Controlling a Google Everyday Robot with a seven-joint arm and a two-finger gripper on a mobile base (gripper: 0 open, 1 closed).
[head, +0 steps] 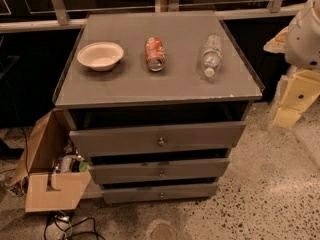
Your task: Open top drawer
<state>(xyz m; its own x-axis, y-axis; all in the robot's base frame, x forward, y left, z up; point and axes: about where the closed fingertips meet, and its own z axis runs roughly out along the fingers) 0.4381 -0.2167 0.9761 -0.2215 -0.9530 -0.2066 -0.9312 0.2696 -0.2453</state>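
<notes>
At the far left a cardboard box (47, 154) stands open against the cabinet's side. Its contents are a dim jumble that is hard to make out, and dark cables (70, 226) trail on the floor (260, 194) below it, partly cut off by the bottom edge. On the grey surface (150, 86) of the cabinet a pale bowl (100, 55) sits upright at the left. A red can (155, 54) lies on its side near the middle, its top end towards the camera. Under the surface the top drawer (125, 139) is shut, with a dark gap above its front panel. The inside is hidden, and nothing in it can be seen. Its small brass knob (161, 142) sits at the panel's centre. The middle drawer (125, 171) and the bottom drawer (130, 193) sit in line beneath it, each with its front in full view. Further right on the surface a clear plastic bottle (211, 55) lies on its side, cap towards the camera and well apart from the can. At the right edge the white arm (305, 34) is cut off by the frame, so only part of it shows. From it the yellowish gripper (286, 116) angles down and to the left, hanging beside the cabinet's right corner, above the level of the surface and clear of the drawer. Whether the jaws are parted or closed cannot be told, and nothing is seen in their hold.
</notes>
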